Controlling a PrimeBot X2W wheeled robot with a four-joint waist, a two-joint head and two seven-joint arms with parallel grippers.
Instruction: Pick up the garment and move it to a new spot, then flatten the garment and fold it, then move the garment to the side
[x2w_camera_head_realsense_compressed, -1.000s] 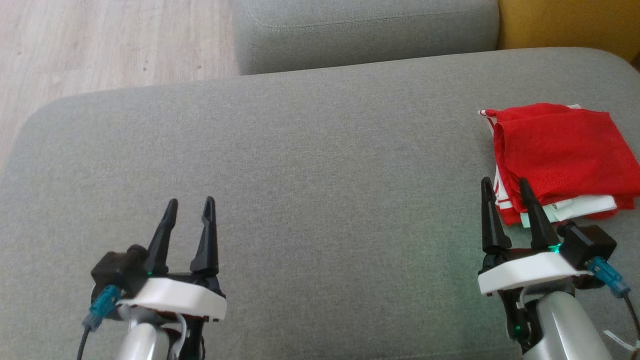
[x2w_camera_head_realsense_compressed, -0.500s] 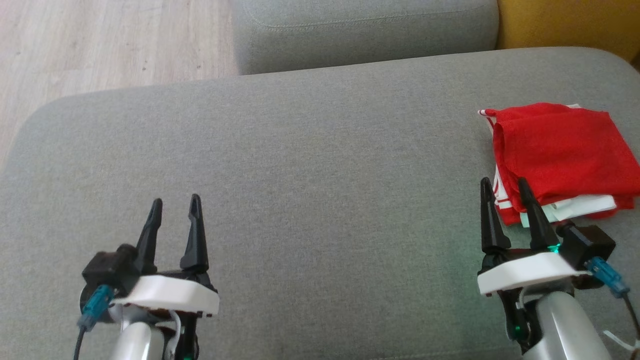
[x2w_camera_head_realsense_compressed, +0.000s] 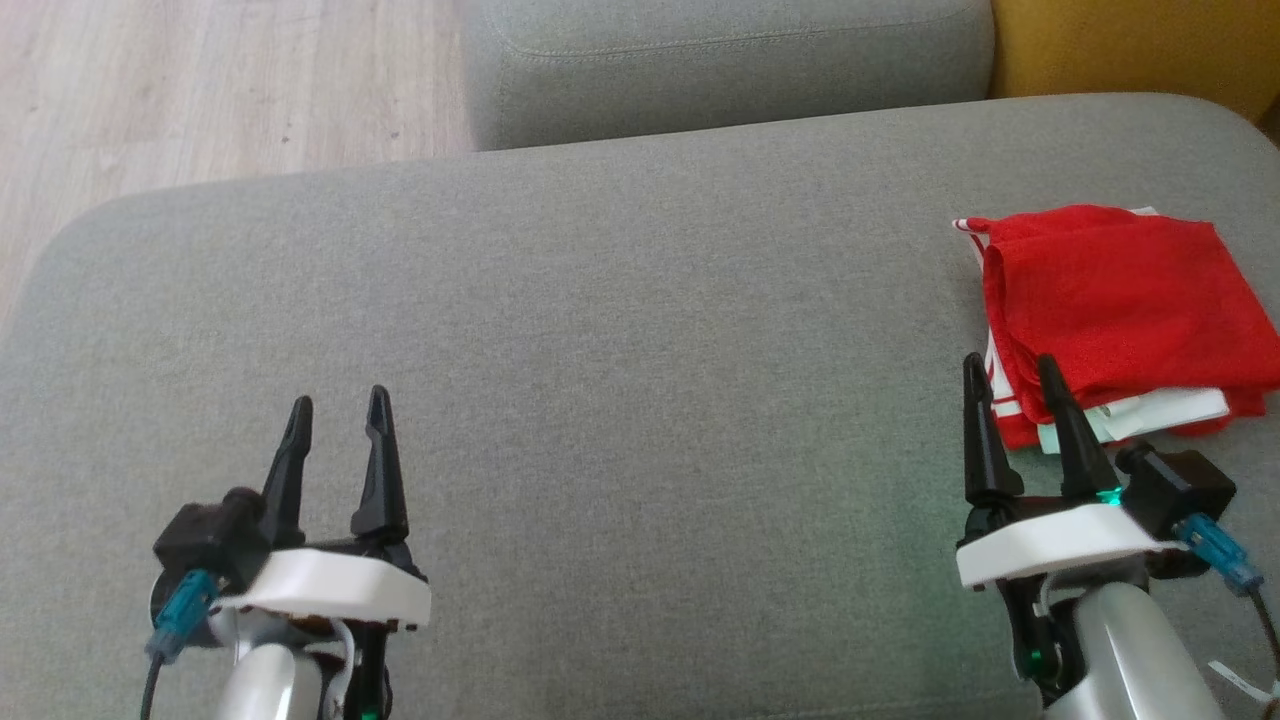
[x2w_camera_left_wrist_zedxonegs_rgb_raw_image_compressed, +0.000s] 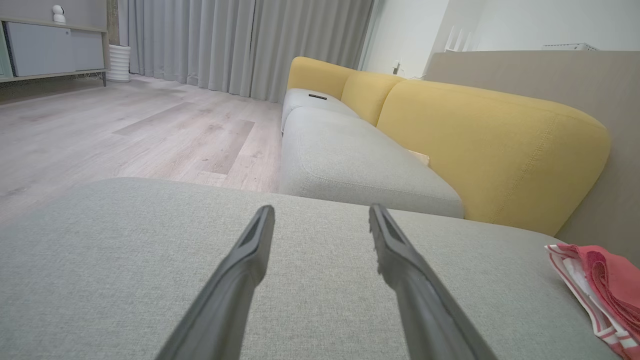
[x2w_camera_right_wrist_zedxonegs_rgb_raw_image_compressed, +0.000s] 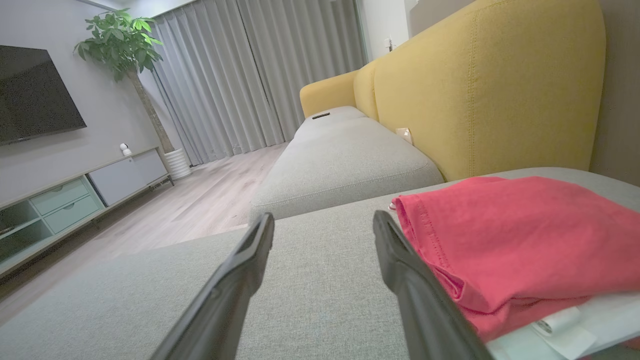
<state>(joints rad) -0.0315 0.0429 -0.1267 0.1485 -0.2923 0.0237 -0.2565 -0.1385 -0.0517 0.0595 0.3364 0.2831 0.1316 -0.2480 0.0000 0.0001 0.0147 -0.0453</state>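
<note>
The garment (x2w_camera_head_realsense_compressed: 1115, 310) is a folded red cloth with white stripes and a white label, lying at the right end of the grey sofa seat (x2w_camera_head_realsense_compressed: 620, 330). Its red top layer (x2w_camera_right_wrist_zedxonegs_rgb_raw_image_compressed: 510, 240) lies just right of my right fingers in the right wrist view, and its edge (x2w_camera_left_wrist_zedxonegs_rgb_raw_image_compressed: 595, 280) shows at the far right of the left wrist view. My right gripper (x2w_camera_head_realsense_compressed: 1010, 370) stands open just in front of the garment's near left corner, empty. My left gripper (x2w_camera_head_realsense_compressed: 338, 410) is open and empty over bare cushion at the lower left.
A second grey seat cushion (x2w_camera_head_realsense_compressed: 720, 65) lies beyond the one in front. Yellow backrests (x2w_camera_left_wrist_zedxonegs_rgb_raw_image_compressed: 480, 145) line the right side. Wooden floor (x2w_camera_head_realsense_compressed: 200, 90) lies past the cushion's far left edge, with a low TV cabinet (x2w_camera_right_wrist_zedxonegs_rgb_raw_image_compressed: 75, 195) and a potted plant (x2w_camera_right_wrist_zedxonegs_rgb_raw_image_compressed: 125, 45) across the room.
My left gripper has moved slightly left over the cushion, staying open. The right gripper and the garment have not moved.
</note>
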